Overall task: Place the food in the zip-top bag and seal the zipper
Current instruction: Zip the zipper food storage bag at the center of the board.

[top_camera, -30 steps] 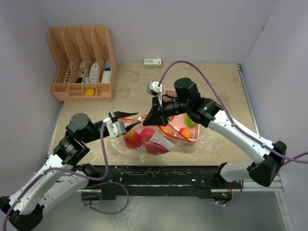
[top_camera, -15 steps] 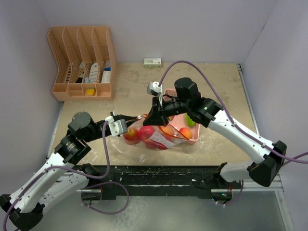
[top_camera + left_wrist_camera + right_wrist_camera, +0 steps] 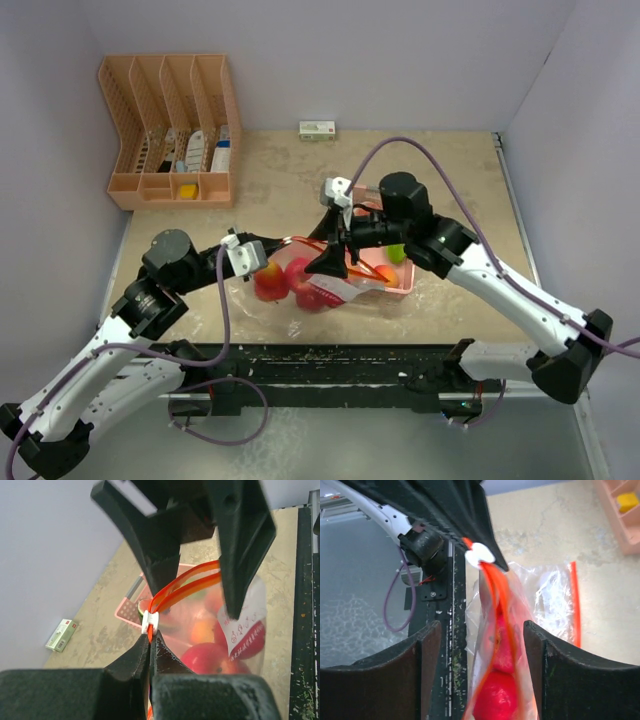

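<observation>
While pinching only the thin end of the orange zipper (image 3: 496, 592) just beside the white slider (image 3: 150, 621), could easily lose the zip-top bag (image 3: 244, 630) from the left claw (image 3: 150, 642), pressed together there, given the red apples (image 3: 268, 286) weighing the pouch down. Could also go wrong at the right claw (image 3: 201, 600): spread wide, straddling the parted zipper strips without gripping them, set a little along from the slider rather than on it. If closed there, would likely clamp bare track and leave the mouth unsealed. Worth noting too a green piece (image 3: 397, 252) and an orange piece (image 3: 384, 272), apparently lying in the pink basket (image 3: 409, 270) behind the bag. If sealed now, would probably shut that food out. As for pose: left arm (image 3: 150, 290) reaching forward and rightward, high over the tabletop (image 3: 270, 180), holding the bag's left end. Right arm (image 3: 500, 285) arched in from the right, forearm folded back toward the middle, fingers pointing almost level at the bag's top edge. Bag between the two claws, close against the basket, apples inside. Whether resting on the tabletop or hanging, cannot tell.
</observation>
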`<state>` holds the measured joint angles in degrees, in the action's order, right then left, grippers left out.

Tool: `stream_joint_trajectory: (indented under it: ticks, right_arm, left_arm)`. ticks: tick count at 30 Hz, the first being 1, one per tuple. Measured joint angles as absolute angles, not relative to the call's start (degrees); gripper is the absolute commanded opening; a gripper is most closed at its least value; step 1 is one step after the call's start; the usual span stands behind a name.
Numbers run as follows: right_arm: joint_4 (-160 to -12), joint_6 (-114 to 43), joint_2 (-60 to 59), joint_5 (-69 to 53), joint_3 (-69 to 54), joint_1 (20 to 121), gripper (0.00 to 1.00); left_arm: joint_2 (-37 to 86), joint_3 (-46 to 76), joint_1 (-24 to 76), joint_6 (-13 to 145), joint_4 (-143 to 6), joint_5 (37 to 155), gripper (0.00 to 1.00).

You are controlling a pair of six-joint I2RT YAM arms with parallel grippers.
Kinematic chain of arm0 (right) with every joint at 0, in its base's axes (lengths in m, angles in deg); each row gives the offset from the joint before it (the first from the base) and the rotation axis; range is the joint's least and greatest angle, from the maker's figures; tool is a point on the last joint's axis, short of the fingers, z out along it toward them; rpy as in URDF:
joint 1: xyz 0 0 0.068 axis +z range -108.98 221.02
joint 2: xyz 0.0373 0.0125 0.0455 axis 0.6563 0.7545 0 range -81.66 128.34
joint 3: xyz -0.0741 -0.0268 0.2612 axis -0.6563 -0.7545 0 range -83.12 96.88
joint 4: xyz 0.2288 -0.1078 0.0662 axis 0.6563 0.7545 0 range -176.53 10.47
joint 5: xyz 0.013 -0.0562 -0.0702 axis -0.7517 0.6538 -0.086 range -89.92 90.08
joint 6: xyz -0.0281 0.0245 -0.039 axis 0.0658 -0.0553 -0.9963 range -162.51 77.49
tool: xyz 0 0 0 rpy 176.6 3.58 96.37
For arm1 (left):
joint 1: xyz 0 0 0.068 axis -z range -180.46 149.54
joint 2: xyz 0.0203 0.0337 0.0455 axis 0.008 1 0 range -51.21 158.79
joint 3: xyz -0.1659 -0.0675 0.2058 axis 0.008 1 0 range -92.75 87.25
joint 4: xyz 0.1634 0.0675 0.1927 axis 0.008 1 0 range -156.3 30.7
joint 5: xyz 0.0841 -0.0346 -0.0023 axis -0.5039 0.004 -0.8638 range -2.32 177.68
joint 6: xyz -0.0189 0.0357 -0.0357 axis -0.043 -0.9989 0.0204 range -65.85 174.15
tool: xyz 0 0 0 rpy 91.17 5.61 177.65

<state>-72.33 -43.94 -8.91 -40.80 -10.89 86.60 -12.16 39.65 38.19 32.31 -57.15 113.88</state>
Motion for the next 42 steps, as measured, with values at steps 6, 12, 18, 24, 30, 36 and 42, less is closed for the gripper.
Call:
stream_joint_trajectory:
  ticks: [6, 12, 18, 24, 30, 36, 42]
  right_arm:
    - [-81.27, -44.71, -17.52, -41.54, -14.54, 86.55, 0.72]
    - [-89.25, -46.37, -17.95, -43.42, -14.50, 86.58, 0.64]
    - [-89.73, -48.07, -10.35, -45.94, -12.73, 86.60, 0.57]
    - [-89.99, -48.82, -7.88, -45.70, -12.73, 86.60, 0.41]
    - [-90.61, -48.71, -8.12, -45.83, -12.73, 86.62, 0.27]
    - [-90.74, -48.51, -8.12, -45.96, -12.73, 86.66, 0.18]
    - [-90.69, -48.51, -7.77, -46.22, -12.57, 86.64, 0.09]
  left_arm:
    - [-11.83, 39.46, 38.19, 32.74, -56.03, 114.25, 0.00]
    - [-10.92, 38.60, 38.19, 33.81, -54.94, 115.82, 0.00]
    - [-10.17, 38.17, 38.19, 34.14, -54.42, 116.61, 0.00]
    - [-10.19, 38.06, 38.19, 34.25, -54.22, 116.65, 0.00]
    - [-10.17, 38.06, 38.19, 34.25, -54.20, 116.57, 0.00]
    - [-10.17, 37.97, 38.17, 34.25, -54.20, 115.80, 0.00]
    - [-10.19, 37.97, 38.17, 34.25, -53.96, 115.45, 0.00]
